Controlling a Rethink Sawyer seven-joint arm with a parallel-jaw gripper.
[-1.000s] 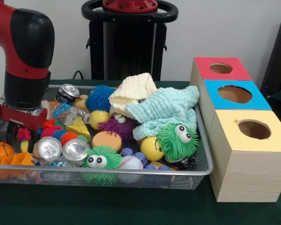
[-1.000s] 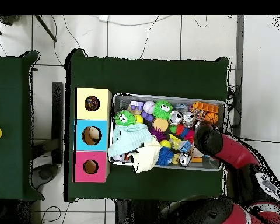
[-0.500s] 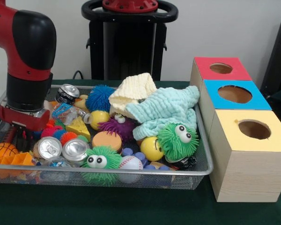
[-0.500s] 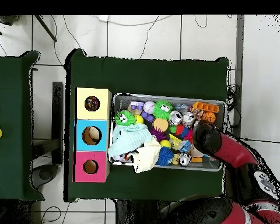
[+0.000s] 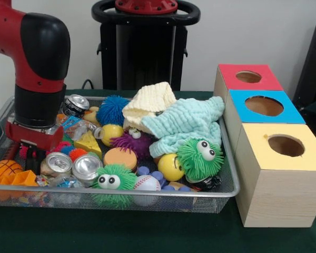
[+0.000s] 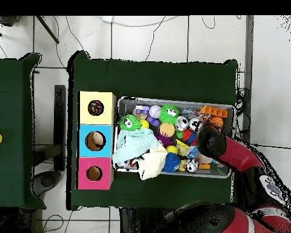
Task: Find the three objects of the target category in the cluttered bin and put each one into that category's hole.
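Green-covered bench (image 5: 147, 240), carrying one wire bin (image 5: 227, 176) and three holed boxes.

Item 1, probable targets (a judgement; the category is not shown): two silver cans (image 5: 56, 164) at the bin's 8 o'clock corner in the front view, lying touching side by side, and a third dark can (image 5: 75, 104) at 10 o'clock. None is lifted.

Item 2, tool (image 5: 34, 158): over the last second it has shifted from the bin's 9 o'clock edge toward 3 o'clock. It is now low among the toys, just beside the nearer silver can, with the orange basketball (image 5: 2, 168) at its 9 o'clock. Whether it is released or clenched cannot be told. The shift suggests that can is being pushed aside; no object is delivered yet.

Item 3, surroundings: mint cloth (image 5: 184, 126) and cream cloth (image 5: 150, 103) heaped mid-bin, possibly hiding pieces.

Item 4, destinations: yellow box (image 5: 284, 179), blue box (image 5: 292, 113) and red box (image 5: 229, 71), at the bin's 3 o'clock, well apart from the tool.
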